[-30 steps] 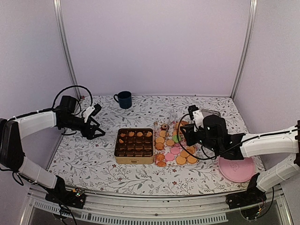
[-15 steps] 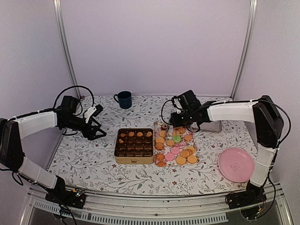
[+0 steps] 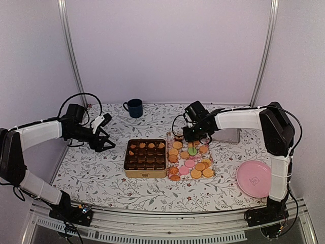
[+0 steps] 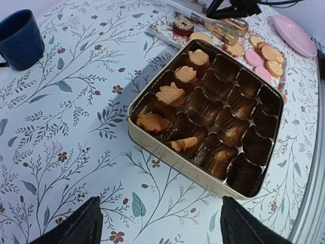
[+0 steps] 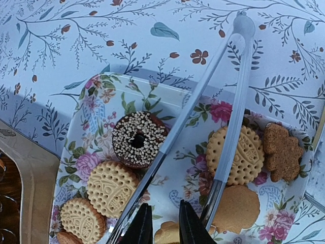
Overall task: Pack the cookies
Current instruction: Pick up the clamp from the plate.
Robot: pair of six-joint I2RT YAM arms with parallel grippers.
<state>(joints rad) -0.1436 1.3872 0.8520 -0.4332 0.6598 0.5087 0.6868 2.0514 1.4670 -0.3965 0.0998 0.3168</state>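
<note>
The cookies [image 3: 195, 165] lie on a floral tray [image 5: 188, 168] right of a gold tin [image 3: 144, 174]. Several golden cookies [image 4: 172, 94] sit in the tin's far row of cups. My right gripper [image 3: 189, 133] hangs low over the tray's far end. Its fingers [image 5: 162, 226] stand a little apart with nothing between them. They sit inside the two arms of metal tongs [image 5: 172, 132] lying on the tray, beside a chocolate ring cookie [image 5: 138, 138]. My left gripper [image 3: 105, 144] is wide open [image 4: 162, 229] above bare table left of the tin [image 4: 177, 162].
A pink plate [image 3: 256, 179] lies at the front right. A blue mug [image 3: 135, 108] stands at the back, left of centre. A grey metal box [image 3: 229, 135] sits behind the tray to the right. Frame posts and walls enclose the table.
My right arm has swung in and come down to the left over the tray's far end, with its fingers drawn slightly closer. The left arm has not moved.
</note>
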